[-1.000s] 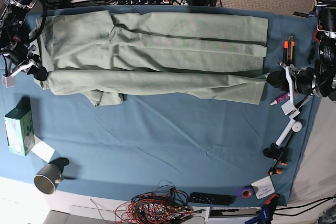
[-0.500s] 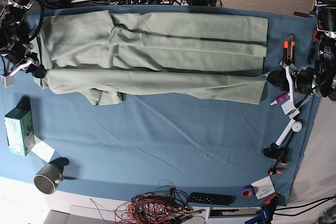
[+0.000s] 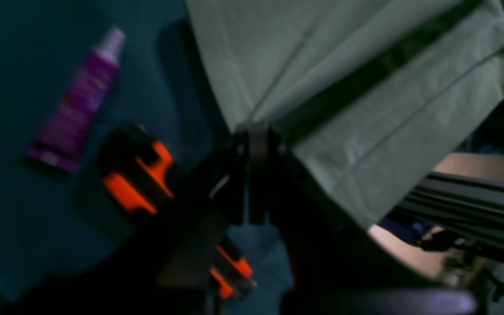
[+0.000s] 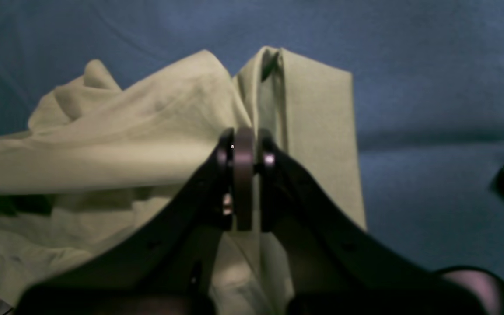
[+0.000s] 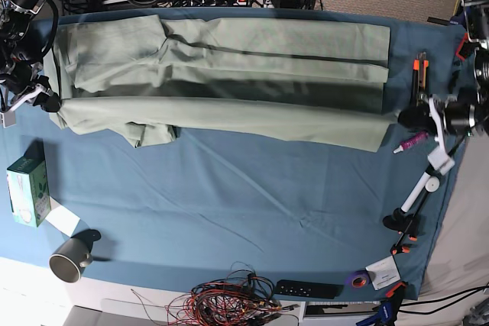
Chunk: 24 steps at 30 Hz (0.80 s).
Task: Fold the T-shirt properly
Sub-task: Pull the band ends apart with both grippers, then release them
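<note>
The T-shirt (image 5: pixel 229 74), pale sage green, lies stretched in long lengthwise folds across the far half of the blue table cloth (image 5: pixel 244 204). Its near layer is held up at both ends, casting a dark shadow band beneath. At the base view's left end my right gripper (image 5: pixel 50 102) is shut on the shirt's bunched edge; in the right wrist view the right gripper (image 4: pixel 243 140) pinches a fold of the T-shirt (image 4: pixel 147 127). My left gripper (image 5: pixel 403 118) is shut on the shirt's right corner; up close, the left gripper (image 3: pixel 256 133) clamps the T-shirt (image 3: pixel 365 87) at its hem.
A purple tube (image 5: pixel 409 143) and an orange-black cutter (image 5: pixel 420 70) lie by the left gripper. A white clamp stand (image 5: pixel 424 185) stands near the right edge. A green box (image 5: pixel 27 188) and grey mug (image 5: pixel 72 257) sit front left. Wires (image 5: pixel 229 303), remote (image 5: pixel 306 289) line the front edge.
Both grippers have moved slightly outward, pulling the shirt's near layer taut and higher. The shadow under that layer has widened. Both grips stay shut.
</note>
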Tool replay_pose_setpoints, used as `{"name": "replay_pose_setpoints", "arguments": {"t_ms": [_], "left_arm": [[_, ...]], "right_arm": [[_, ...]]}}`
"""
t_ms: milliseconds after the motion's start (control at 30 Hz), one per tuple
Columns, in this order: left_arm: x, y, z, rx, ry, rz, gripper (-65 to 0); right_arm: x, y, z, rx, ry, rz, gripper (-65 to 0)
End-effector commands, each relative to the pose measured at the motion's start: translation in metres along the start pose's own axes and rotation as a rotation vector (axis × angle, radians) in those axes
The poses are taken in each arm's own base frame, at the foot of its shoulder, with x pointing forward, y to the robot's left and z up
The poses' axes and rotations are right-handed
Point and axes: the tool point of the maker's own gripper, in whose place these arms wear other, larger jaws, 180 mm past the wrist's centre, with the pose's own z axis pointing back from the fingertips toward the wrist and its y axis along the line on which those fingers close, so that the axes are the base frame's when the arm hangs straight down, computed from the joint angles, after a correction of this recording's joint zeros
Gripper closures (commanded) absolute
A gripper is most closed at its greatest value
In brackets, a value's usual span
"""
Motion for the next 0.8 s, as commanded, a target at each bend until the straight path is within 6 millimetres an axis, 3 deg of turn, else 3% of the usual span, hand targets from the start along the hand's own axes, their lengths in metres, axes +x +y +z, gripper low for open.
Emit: {"name": "replay_pose_setpoints", "arguments": {"t_ms": [0,133,333,367,400,433,467,533,667,767], "left_arm": [[0.007,0.003,0.011,0.013,-0.020,-0.018,0.0],[-0.007,0.000,0.007,0.000,0.005,0.002,0.0],[-0.008,-0.001,0.006,-0.006,0.005,-0.010,0.0],[-0.008,-0.001,0.006,-0.006,0.005,-0.010,-2.4],[-0.008,-0.001,0.006,-0.005,0.005,-0.011,-9.0],[-0.008,-0.001,0.006,-0.006,0.005,-0.010,-15.7],[-0.008,-0.001,0.006,-0.006,0.004,-0.010,-21.8],[-0.007,-0.002,0.007,-0.010,0.000,-0.010,-26.1],[-0.001,0.004,0.015,0.012,-0.029,-0.005,-26.0],[0.010,0.018,0.036,0.063,-0.109,0.020,-26.0]], "right_arm": [[0.023,-0.002,0.010,-0.010,-0.052,0.035,0.0],[0.023,-0.002,0.010,-0.010,-0.053,0.035,0.0],[0.023,-0.002,0.010,-0.010,-0.054,0.034,0.0],[0.023,-0.002,0.010,-0.010,-0.054,0.034,0.0],[0.023,-0.002,0.010,-0.010,-0.054,0.034,0.0],[0.023,-0.002,0.010,-0.010,-0.053,0.034,-4.4],[0.023,-0.002,0.010,-0.010,-0.054,0.034,-13.7],[0.024,-0.002,0.010,-0.008,-0.060,0.034,-26.7],[0.032,-0.002,0.013,-0.009,-0.090,0.041,-27.6],[0.046,-0.002,0.024,-0.025,-0.138,0.060,-27.6]]}}
